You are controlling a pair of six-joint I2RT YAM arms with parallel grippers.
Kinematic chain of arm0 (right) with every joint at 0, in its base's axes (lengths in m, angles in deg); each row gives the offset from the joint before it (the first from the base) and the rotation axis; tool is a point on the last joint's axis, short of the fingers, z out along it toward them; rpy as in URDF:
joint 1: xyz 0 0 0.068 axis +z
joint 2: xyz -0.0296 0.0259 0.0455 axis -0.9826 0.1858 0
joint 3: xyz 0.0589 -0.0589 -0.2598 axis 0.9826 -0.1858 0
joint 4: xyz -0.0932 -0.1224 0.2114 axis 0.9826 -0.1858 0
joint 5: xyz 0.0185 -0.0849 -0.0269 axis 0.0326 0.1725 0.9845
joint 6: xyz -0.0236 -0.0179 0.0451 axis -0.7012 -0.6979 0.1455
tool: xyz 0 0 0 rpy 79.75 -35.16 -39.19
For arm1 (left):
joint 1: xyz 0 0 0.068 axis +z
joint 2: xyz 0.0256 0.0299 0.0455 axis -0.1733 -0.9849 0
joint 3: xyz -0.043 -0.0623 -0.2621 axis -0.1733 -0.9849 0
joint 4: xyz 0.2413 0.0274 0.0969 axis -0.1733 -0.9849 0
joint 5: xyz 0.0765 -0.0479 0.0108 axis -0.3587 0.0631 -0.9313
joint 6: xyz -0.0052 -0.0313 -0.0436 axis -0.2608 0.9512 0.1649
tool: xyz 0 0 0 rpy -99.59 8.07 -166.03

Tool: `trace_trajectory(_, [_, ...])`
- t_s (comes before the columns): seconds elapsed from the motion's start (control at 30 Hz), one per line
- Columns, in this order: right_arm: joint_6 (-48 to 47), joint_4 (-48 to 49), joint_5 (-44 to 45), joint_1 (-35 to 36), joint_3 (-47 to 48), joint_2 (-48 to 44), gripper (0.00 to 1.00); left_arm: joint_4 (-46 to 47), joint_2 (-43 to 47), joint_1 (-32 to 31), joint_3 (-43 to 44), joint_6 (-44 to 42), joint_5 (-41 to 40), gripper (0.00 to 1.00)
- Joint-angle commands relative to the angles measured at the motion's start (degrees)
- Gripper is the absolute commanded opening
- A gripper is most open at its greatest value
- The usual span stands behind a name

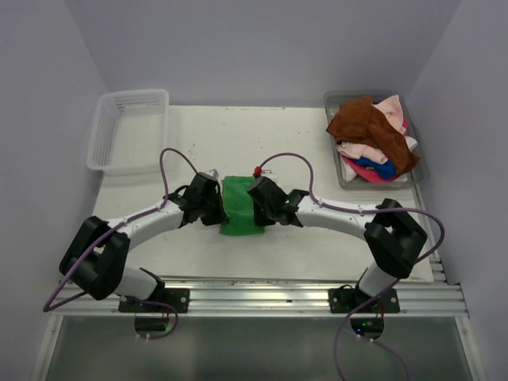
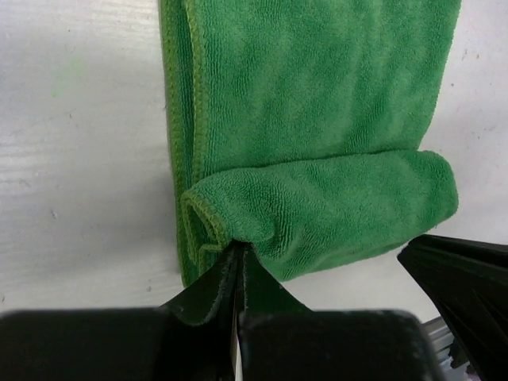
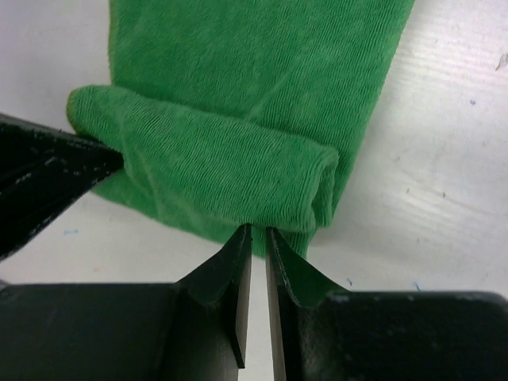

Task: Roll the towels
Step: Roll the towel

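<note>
A bright green towel (image 1: 242, 205) lies folded into a long strip at the table's middle, its near end rolled over into one short turn (image 2: 333, 210). My left gripper (image 1: 220, 208) is shut on the roll's left end (image 2: 240, 250). My right gripper (image 1: 259, 208) pinches the roll's right end (image 3: 258, 230), its jaws standing a narrow slit apart with cloth at the tips. The towel's flat part (image 3: 254, 63) stretches away from both grippers. More towels, rust brown (image 1: 363, 127), pale pink (image 1: 390, 107) and blue (image 1: 379, 169), lie heaped at the back right.
The heap sits in a clear grey tray (image 1: 421, 171) at the table's back right corner. A white mesh basket (image 1: 127, 131) stands at the back left. The metal rail (image 1: 254, 290) with the arm bases runs along the near edge.
</note>
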Motion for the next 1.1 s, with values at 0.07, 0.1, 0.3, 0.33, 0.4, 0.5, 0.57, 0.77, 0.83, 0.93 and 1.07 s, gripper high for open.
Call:
trace_trajectory(0.07, [-1.4, 2.8, -1.5, -3.2, 5.5, 6.0, 0.16, 4.9, -4.7, -0.1, 4.7, -1.6, -0.8, 0.00])
trace_trajectory(0.1, [-1.8, 2.9, -1.5, -3.5, 6.3, 6.9, 0.16, 4.8, -5.1, -0.1, 4.9, -1.8, -0.9, 0.00])
trace_trajectory(0.3, [-3.5, 1.3, -1.3, -4.7, 8.6, 8.0, 0.16, 4.5, -6.5, 0.0, 4.7, -2.7, -1.9, 0.00])
trace_trajectory(0.33, [-3.5, 0.9, -1.3, -4.9, 8.8, 8.1, 0.16, 4.5, -6.5, -0.1, 4.7, -2.8, -2.0, 0.00])
trace_trajectory(0.4, [-3.5, 0.4, -2.0, -5.1, 9.0, 7.8, 0.16, 4.4, -6.5, 0.1, 4.9, -2.9, -2.1, 0.00])
trace_trajectory(0.5, [-3.5, 0.9, -2.6, -5.1, 8.6, 6.2, 0.16, 4.0, -6.2, 0.0, 5.4, -3.1, -1.9, 0.00])
trace_trajectory(0.57, [-3.7, 0.5, -2.4, -5.1, 9.1, 5.8, 0.17, 3.7, -5.8, 0.1, 5.6, -3.2, -2.0, 0.00])
trace_trajectory(0.77, [-4.6, -2.1, -2.8, -5.0, 12.0, 7.6, 0.15, 3.0, -5.7, 0.1, 6.5, -3.4, -2.2, 0.00])
trace_trajectory(0.83, [-3.9, -1.6, -3.5, -4.5, 11.1, 5.7, 0.15, 2.9, -5.7, 0.1, 6.7, -3.3, -2.6, 0.00])
trace_trajectory(0.93, [-2.9, -1.8, -2.9, -4.0, 9.5, 3.0, 0.15, 2.9, -6.3, 0.2, 7.1, -3.4, -2.6, 0.00])
trace_trajectory(1.07, [-3.5, -2.6, -0.3, -3.7, 9.7, 3.4, 0.17, 3.0, -7.5, 0.7, 8.3, -3.3, -2.6, 0.00])
